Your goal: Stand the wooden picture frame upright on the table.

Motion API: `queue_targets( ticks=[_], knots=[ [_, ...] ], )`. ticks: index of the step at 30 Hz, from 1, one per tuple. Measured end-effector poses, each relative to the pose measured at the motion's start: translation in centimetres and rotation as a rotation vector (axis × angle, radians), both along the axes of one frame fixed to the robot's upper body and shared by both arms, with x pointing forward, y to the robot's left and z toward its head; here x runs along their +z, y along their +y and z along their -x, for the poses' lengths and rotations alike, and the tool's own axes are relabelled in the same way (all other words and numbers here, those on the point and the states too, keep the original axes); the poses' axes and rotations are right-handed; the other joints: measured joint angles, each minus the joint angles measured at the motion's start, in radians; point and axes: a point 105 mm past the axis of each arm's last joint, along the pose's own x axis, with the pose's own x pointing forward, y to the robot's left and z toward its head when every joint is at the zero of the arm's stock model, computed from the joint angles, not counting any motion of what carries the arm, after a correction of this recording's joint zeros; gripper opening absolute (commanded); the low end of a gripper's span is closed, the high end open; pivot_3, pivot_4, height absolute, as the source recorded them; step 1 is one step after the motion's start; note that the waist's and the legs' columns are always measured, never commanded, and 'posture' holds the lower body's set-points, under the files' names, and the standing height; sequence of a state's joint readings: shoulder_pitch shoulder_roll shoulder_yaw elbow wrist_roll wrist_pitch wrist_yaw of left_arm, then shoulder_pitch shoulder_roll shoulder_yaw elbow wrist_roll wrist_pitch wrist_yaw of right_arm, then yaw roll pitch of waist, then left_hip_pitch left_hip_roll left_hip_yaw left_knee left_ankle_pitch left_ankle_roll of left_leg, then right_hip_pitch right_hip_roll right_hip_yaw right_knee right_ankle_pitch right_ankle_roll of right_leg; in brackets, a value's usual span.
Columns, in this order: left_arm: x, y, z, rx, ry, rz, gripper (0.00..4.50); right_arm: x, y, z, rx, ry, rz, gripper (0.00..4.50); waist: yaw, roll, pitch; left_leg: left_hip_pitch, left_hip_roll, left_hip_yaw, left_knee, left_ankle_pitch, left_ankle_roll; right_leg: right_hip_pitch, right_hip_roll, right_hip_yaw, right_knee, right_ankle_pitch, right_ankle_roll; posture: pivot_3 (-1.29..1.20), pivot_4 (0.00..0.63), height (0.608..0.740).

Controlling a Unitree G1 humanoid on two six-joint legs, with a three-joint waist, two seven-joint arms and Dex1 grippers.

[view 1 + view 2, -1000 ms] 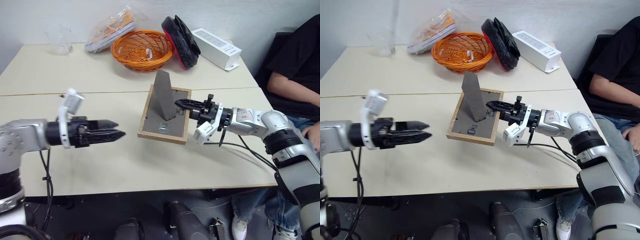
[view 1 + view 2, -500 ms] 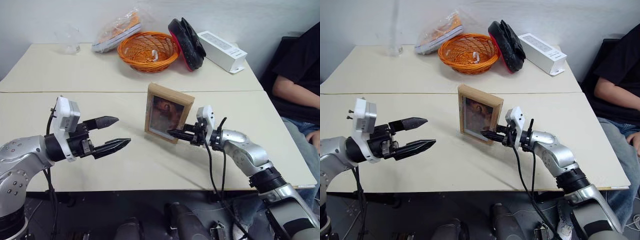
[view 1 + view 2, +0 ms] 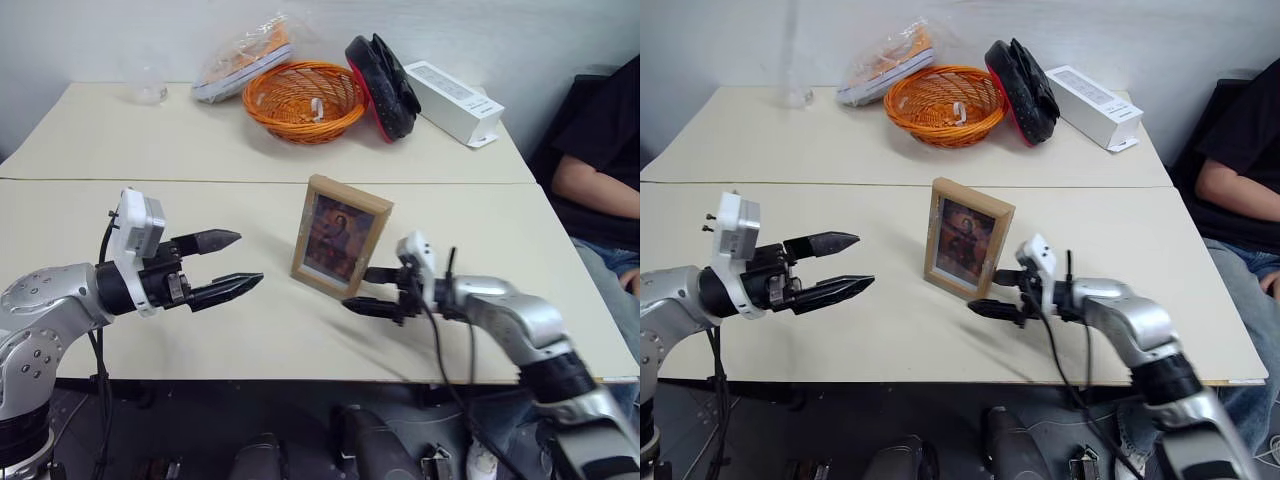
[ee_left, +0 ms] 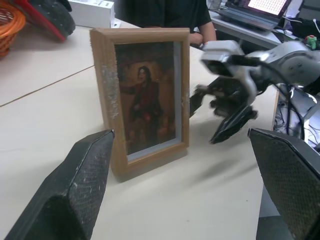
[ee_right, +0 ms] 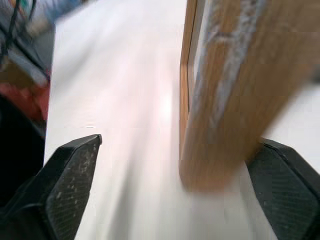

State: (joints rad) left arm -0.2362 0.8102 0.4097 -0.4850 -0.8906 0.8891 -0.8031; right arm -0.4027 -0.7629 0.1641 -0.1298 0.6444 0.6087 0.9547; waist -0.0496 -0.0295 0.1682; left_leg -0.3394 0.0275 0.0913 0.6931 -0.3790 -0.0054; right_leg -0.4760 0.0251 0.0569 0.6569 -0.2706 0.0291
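Frame: the wooden picture frame (image 3: 340,238) is stood upright near the middle of the tabletop (image 3: 180,330), portrait turned toward the robot; apparently propped from behind by its stand, which is hidden
Right hand (image 3: 372,291): fingers spread wide, nothing held; kept just beside the frame's lower corner, judged a release
Left hand (image 3: 228,265): opened wide, empty; held well apart, apparently in reserve
Background: orange basket (image 3: 304,99) and white box (image 3: 454,102) at the far edge; untouched
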Motion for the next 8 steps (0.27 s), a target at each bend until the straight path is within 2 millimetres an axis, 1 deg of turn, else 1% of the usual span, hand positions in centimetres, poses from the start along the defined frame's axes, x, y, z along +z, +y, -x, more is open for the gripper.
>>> queue_targets(
  ticks=[1,2,4,6,8],
  knots=[
    [0.1,0.2,-0.1,0.005,-0.013,-0.007,4.5,0.7,-2.0,0.6,-0.013,-0.024,0.041,4.47,0.006,0.0,0.0,0.0,0.0,0.0,0.0,0.0,0.001,0.0,0.0,0.0,0.0,0.0,0.0,0.0,0.15,0.74],
    [0.2,0.7,-0.3,0.02,-0.018,-0.019,4.5,1.6,-3.8,0.8,-0.038,-0.05,0.073,4.47,0.009,0.0,0.0,0.0,0.0,0.0,0.0,-0.003,0.006,0.001,0.0,0.0,-0.001,0.0,0.0,0.0,0.15,0.74],
    [0.4,1.2,-0.6,0.033,-0.042,-0.029,4.5,4.4,-6.3,1.3,-0.072,-0.107,0.062,4.47,0.01,0.0,0.0,0.002,0.0,0.002,0.0,-0.004,0.007,0.001,0.0,0.001,-0.001,0.0,0.001,0.0,0.15,0.74],
    [0.4,1.5,-0.8,0.042,-0.057,-0.026,4.5,7.1,-7.6,1.9,-0.084,-0.157,0.018,4.47,0.006,0.0,0.0,0.004,0.001,0.002,-0.001,-0.004,0.007,0.003,0.001,0.001,-0.001,0.0,0.001,0.0,0.15,0.74],
    [0.6,1.6,-0.9,0.042,-0.07,-0.025,4.5,8.7,-8.1,2.5,-0.088,-0.185,-0.021,4.47,0.003,0.0,0.0,0.005,0.001,0.001,-0.002,-0.004,0.006,0.004,0.002,0.001,-0.001,0.0,0.001,0.0,0.15,0.74]
  ],
)
